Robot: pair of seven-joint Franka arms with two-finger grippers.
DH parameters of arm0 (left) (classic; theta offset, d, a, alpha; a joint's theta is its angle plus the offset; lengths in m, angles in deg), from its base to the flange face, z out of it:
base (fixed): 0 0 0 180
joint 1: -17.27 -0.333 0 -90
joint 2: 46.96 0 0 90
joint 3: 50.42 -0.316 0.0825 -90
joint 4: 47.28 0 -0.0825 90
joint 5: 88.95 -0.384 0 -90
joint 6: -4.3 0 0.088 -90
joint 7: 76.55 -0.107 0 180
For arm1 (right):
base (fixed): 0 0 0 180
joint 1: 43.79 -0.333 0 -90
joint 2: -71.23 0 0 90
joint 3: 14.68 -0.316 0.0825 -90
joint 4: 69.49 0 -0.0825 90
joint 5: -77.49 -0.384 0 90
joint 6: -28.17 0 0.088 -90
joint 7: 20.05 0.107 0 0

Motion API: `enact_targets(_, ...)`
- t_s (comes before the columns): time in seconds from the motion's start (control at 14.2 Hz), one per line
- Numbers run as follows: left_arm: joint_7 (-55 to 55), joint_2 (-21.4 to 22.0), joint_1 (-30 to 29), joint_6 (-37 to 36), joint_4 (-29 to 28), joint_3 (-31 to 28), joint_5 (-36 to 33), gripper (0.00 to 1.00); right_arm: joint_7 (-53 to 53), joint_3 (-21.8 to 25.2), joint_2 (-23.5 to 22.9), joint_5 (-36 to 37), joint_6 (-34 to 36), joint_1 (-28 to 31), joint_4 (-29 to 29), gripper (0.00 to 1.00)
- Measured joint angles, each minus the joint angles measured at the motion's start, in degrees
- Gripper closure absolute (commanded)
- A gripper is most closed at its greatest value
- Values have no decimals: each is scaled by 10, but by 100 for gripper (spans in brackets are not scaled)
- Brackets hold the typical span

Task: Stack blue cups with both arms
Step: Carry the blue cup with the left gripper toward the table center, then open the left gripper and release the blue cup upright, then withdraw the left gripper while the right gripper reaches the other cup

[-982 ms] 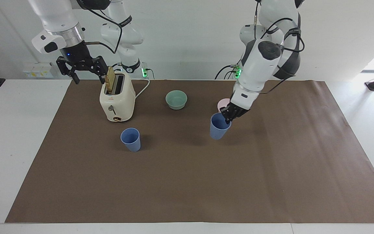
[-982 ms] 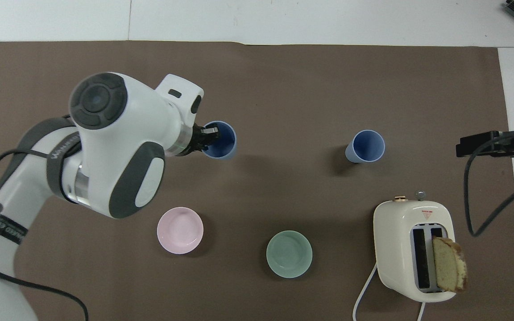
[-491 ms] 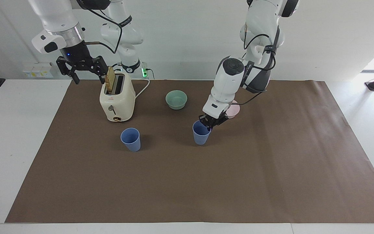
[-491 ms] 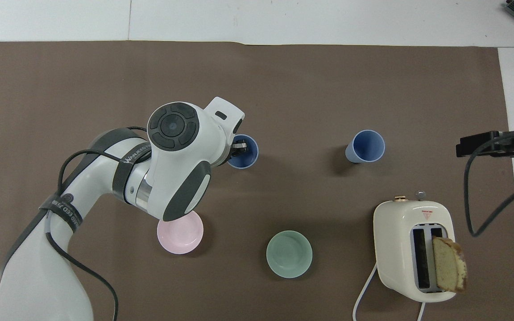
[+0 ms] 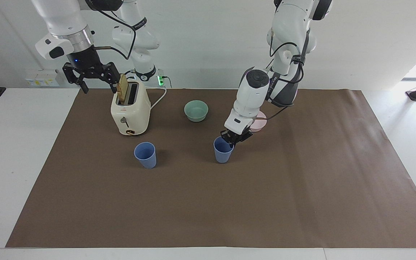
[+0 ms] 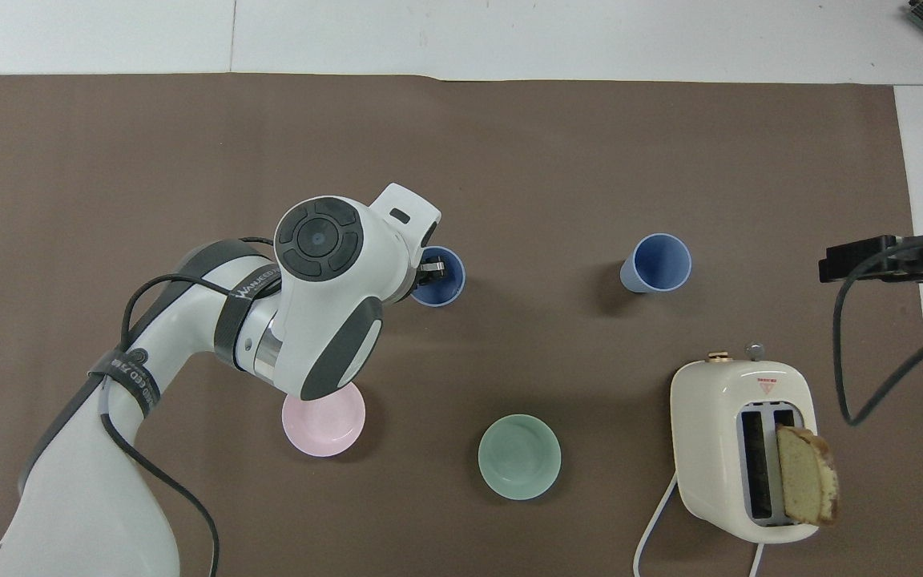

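Facing view first: the left end effector (image 5: 232,139) is down at the rim of one blue cup (image 5: 222,151), which stands upright on the brown mat of the table (image 5: 229,202). Its fingers are closed on the rim, one inside the cup and one outside. The second blue cup (image 5: 145,154) stands upright too, alone, toward the right arm's end of the table and a little farther from the robots than the toaster (image 5: 130,110). The right end effector (image 5: 96,80) hangs high in the air, well away from the bread slice (image 5: 122,88) that sticks out of the toaster — its fingers are spread wide and hold nothing. A green bowl (image 5: 196,110) and a pink bowl (image 5: 259,122) lie nearer to the robots than the cups.

Overhead view: the left arm covers part of the held cup (image 6: 439,280), and the fingertip (image 6: 432,265) shows inside its mouth. The free cup (image 6: 657,263) is well apart from it. The pink bowl (image 6: 325,421) is half under the arm — the green bowl (image 6: 519,457) lies between it and the toaster (image 6: 742,449).
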Motion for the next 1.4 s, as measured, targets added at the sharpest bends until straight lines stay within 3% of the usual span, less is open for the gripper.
enact_targets(0.07, 0, 0, 0, 6, -4, -1, 0, 100, 0, 0, 0, 0, 0, 0, 0, 0)
enact_targets(0.14, 0, 0, 0, 13, -8, -1, 0, 94, 0, 0, 0, 0, 0, 0, 0, 0)
enact_targets(0.28, 0, 0, 0, 21, -15, -1, 0, 2, 0, 0, 0, 0, 0, 0, 0, 0)
enact_targets(0.56, 0, 0, 0, 21, -15, -6, 0, 0, 0, 0, 0, 0, 0, 0, 0, 0)
enact_targets(0.77, -3, 12, -11, -21, 7, -15, -6, 0, 0, 0, 0, 0, -4, 0, 0, 0)
enact_targets(1.12, -101, 84, -86, -109, 20, -20, -13, 0, 0, -6, -2, 0, -42, -4, -18, 0)
enact_targets(1.4, -217, 120, -150, -177, 18, -22, -13, 0, 0, -7, -22, 0, -116, -15, -66, 0)
